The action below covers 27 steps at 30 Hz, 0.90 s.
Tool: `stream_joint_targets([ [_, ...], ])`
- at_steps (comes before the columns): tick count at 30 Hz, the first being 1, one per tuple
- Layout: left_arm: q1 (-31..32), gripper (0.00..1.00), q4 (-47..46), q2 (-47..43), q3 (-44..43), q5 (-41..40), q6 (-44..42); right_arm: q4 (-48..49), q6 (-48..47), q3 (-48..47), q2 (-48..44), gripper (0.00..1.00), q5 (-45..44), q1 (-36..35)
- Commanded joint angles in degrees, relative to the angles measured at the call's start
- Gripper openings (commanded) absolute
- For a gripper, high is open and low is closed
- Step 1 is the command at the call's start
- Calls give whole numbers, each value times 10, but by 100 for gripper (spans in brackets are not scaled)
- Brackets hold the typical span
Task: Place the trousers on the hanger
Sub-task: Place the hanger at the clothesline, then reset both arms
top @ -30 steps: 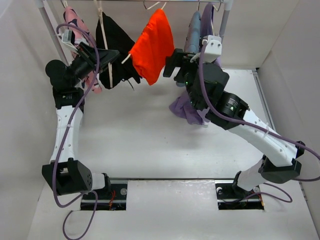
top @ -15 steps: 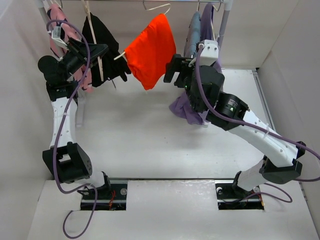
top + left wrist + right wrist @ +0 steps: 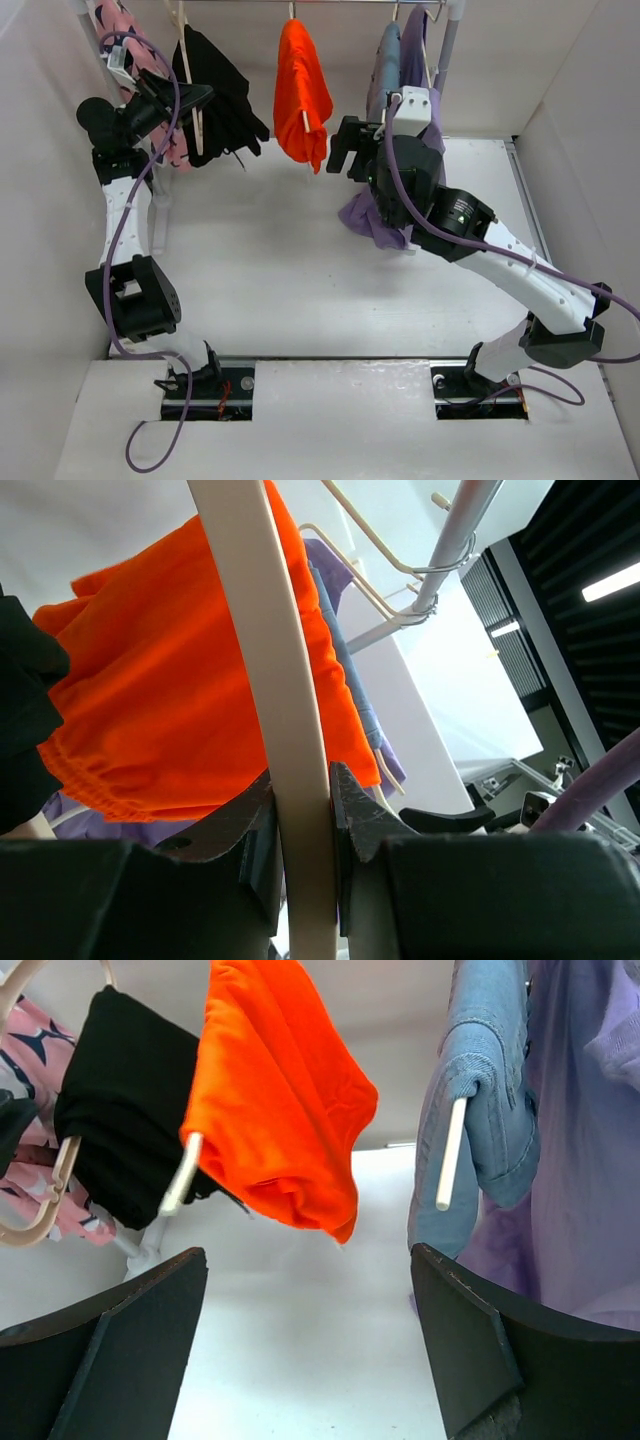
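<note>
The left tool (image 3: 300, 780) is pinching the hanger (image 3: 262, 650). In its wrist view both fingers (image 3: 352, 805) press flat against the pale bar, which runs upright between them. From above, this tool (image 3: 190, 100) is raised high at the far left corner, with the hanger (image 3: 198, 128) just past its tip. The trousers (image 3: 228, 95) are on the hanger, draped over it in a folded black bunch that hangs clear of the desk (image 3: 280, 280). Whether the hook sits on the rail (image 3: 462, 525) cannot be told.

Just left of the trousers, against the arm, hangs the pink garment (image 3: 110, 20). To their right, with a gap between, hangs the orange garment (image 3: 300, 90), which fills the left wrist view behind the bar.

The right tool (image 3: 308, 1290) is spread wide and holds nothing, and its two dark fingers (image 3: 110, 1350) frame bare desk. From above it (image 3: 340, 148) hangs in the air just right of the orange garment's lower edge, pointing left toward it. Its camera sees the trousers (image 3: 120, 1150) and the orange garment (image 3: 280, 1110) on the left. On the right it sees a blue garment (image 3: 480, 1080) on its own pale hanger, with a purple garment (image 3: 590, 1160) beside it. From above, the purple cloth comes down to the desk behind the right arm.
</note>
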State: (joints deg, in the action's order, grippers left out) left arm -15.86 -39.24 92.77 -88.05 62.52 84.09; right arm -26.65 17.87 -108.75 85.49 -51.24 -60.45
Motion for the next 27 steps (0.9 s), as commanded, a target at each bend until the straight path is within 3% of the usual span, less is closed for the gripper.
stream_joint_targets([
  [1, -4, 0, -79, -16, -24, 3, -16, 0, 9, 6, -23, 87, 0, -1],
  [3, -4, 14, -79, -27, -4, 3, -10, -6, 9, 6, -29, 87, 0, -1],
  [4, -4, 34, -85, -37, 13, 3, -10, -11, 9, 6, -29, 87, 0, -1],
  [8, -4, 68, -49, -72, 33, 15, -60, -16, 15, 17, -39, 88, 5, -1],
  [12, -4, 86, 24, -110, 44, 10, -134, -16, 20, 22, -45, 90, 27, -1],
  [16, -4, 100, 152, -145, 51, -11, -238, -16, 26, 35, -50, 90, 48, -1],
  [22, -4, 100, 399, -183, 18, -76, -427, -23, 26, 63, -68, 92, 85, -1],
  [27, -4, 100, 528, -216, -9, -173, -555, -28, 26, 81, -74, 94, 120, -1],
])
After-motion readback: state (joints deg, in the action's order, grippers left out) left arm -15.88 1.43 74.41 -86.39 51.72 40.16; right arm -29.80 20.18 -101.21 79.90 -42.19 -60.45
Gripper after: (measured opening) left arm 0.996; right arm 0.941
